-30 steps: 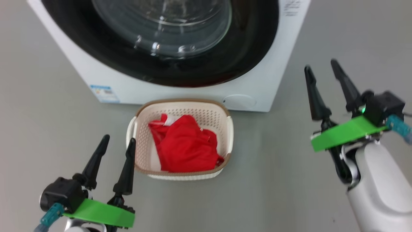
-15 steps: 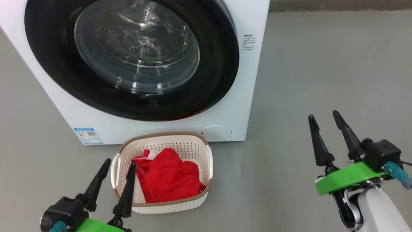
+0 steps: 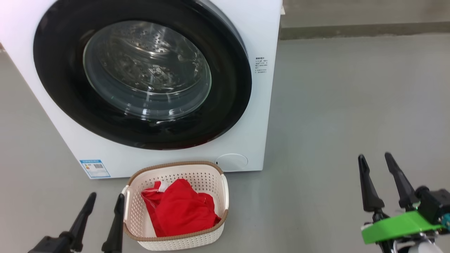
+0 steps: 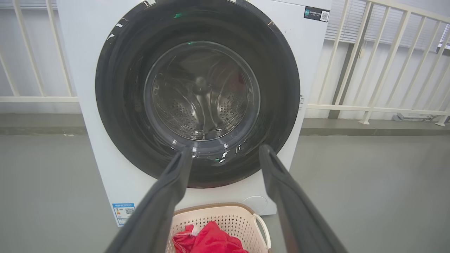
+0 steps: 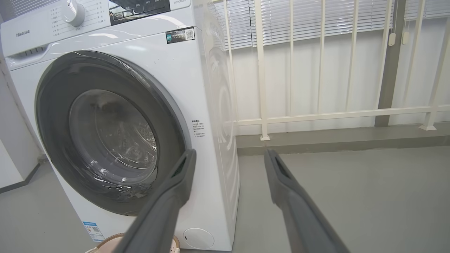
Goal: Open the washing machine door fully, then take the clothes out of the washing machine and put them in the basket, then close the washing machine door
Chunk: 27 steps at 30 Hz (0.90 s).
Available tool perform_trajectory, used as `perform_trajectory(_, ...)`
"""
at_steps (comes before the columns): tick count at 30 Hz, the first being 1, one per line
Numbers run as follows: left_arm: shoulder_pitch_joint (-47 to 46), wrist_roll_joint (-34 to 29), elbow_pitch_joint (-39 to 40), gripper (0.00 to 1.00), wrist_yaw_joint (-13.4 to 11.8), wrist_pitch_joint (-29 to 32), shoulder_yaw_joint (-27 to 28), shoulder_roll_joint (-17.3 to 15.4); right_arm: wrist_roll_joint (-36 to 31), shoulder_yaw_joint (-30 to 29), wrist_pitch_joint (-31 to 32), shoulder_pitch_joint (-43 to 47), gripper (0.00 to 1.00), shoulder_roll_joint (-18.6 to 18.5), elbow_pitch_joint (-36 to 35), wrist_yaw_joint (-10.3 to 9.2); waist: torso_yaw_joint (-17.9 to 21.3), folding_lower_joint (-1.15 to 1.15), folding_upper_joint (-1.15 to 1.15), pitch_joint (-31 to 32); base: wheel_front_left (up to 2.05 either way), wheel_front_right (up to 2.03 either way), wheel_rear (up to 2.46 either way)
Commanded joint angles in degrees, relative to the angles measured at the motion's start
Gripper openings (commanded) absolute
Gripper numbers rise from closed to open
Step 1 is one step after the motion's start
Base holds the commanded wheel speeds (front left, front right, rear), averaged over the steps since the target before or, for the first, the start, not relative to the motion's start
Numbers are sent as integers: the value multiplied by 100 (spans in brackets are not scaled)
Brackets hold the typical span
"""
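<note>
Sitting flush against the front of the washing machine, the door looks shut, with a bare steel drum behind its glass. Just below it on the floor stands the basket, a red garment heaped inside. The left gripper, jaws spread and empty, hovers just beside the basket's left rim, the door ahead and above it. The right gripper, likewise spread and empty, hangs well off right, and the loading is still left to do.
</note>
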<state>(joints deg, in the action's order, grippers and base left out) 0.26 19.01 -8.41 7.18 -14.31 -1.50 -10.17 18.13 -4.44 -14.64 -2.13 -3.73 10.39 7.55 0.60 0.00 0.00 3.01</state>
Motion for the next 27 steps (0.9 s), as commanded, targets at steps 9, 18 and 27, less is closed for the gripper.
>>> perform_trajectory(9, 80, -209, 215, 100, 31, -69, 327, -102, 45, 35, -36, 206, 100, 10, -336, -6, -31, 0, 0, 91, 0, 0, 0)
perform_trajectory(18, 88, -247, 215, 100, 31, -69, 377, -22, 15, 65, -36, 231, 100, 14, -356, -6, -57, 0, 0, 82, 0, 0, 0)
perform_trajectory(27, 242, -157, 30, 0, -7, 21, 108, 119, 6, -40, 6, 353, 0, 104, -12, 0, -100, 0, 0, 69, 0, 0, 0)
